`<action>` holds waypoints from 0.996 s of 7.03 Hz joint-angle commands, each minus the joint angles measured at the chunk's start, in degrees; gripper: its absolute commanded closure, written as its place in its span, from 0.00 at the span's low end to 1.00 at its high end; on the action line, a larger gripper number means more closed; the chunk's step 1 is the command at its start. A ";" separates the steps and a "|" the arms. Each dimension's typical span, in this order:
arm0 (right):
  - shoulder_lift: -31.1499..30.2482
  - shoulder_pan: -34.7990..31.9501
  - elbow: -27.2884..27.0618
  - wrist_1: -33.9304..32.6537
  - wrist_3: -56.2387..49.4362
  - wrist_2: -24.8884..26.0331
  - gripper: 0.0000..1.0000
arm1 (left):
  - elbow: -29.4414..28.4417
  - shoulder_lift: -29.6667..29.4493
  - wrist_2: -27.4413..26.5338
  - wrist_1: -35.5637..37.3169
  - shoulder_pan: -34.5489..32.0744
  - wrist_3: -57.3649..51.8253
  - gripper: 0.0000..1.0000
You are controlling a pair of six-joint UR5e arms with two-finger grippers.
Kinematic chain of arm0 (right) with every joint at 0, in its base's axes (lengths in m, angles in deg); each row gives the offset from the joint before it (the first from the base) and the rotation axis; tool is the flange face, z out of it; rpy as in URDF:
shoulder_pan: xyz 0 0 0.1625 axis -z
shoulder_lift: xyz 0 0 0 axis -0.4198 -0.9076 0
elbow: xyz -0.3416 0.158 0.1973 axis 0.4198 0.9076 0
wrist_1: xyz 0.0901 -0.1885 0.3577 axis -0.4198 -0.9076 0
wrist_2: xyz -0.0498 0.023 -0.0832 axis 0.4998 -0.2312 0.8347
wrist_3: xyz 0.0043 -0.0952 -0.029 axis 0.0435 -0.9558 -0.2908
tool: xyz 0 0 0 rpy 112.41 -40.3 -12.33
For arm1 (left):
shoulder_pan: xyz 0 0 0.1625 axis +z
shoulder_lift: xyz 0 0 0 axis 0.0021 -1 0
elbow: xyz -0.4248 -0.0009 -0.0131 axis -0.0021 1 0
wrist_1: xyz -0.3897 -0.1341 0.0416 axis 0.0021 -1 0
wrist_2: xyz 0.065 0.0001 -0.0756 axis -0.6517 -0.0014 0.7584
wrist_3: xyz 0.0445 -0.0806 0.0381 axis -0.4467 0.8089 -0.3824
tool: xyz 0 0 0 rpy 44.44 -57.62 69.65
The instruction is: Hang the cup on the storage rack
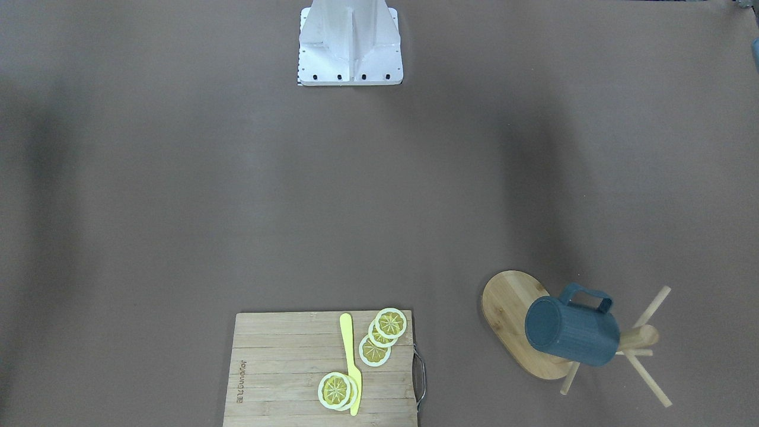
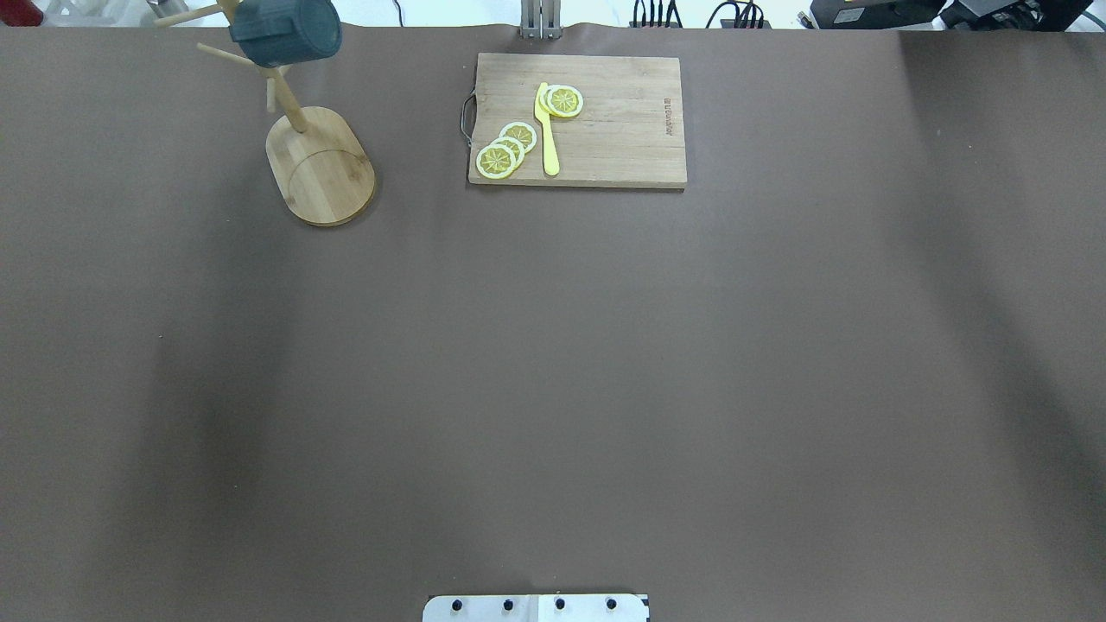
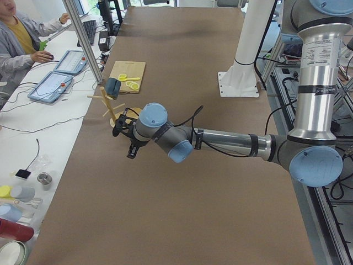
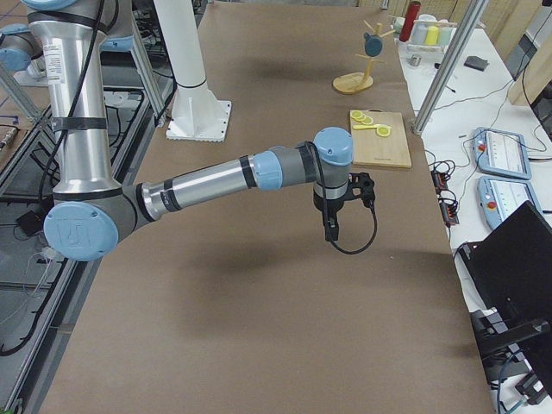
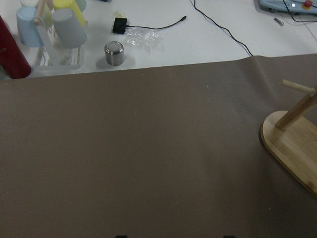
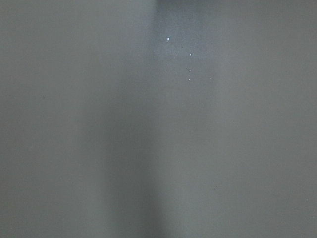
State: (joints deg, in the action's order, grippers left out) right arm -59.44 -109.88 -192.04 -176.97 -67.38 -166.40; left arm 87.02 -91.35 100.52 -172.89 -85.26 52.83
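Both left tool (image 3: 128,138) and right tool (image 4: 331,228) hang over brown table (image 2: 553,389), both empty; cup (image 2: 285,33) on storage rack (image 2: 320,168).

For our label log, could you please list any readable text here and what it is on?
Engraved mark along one short edge of the cutting board: too small to read reliably.
Printed label on the upright tube of the left arm: too blurred to read.
Printed label on the upright tube of the right arm: too small to read.

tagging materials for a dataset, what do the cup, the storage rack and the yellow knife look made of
The cup: matte teal, ribbed wall, no gloss; plastic or ceramic, cannot tell. The storage rack: unpainted light bamboo or wood, grain strips show. The yellow knife: probably plastic, even pale yellow, no metallic shine.
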 commanded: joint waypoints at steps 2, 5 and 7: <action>-0.08 -1.86 0.71 -4.82 -7.47 0.75 0.00 | 0.48 1.42 4.96 13.86 -1.78 -6.57 0.28; 0.18 -5.36 5.62 -5.36 -12.74 1.29 0.00 | 0.74 1.60 5.15 20.03 -1.52 -6.57 0.29; -0.26 -6.78 7.47 -5.36 -15.91 2.43 0.00 | 0.83 3.26 4.71 21.88 -0.99 -9.98 0.29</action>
State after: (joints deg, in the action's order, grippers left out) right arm -59.48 -115.83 -186.01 -182.31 -81.10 -164.57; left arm 87.75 -89.07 105.41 -152.44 -86.43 44.80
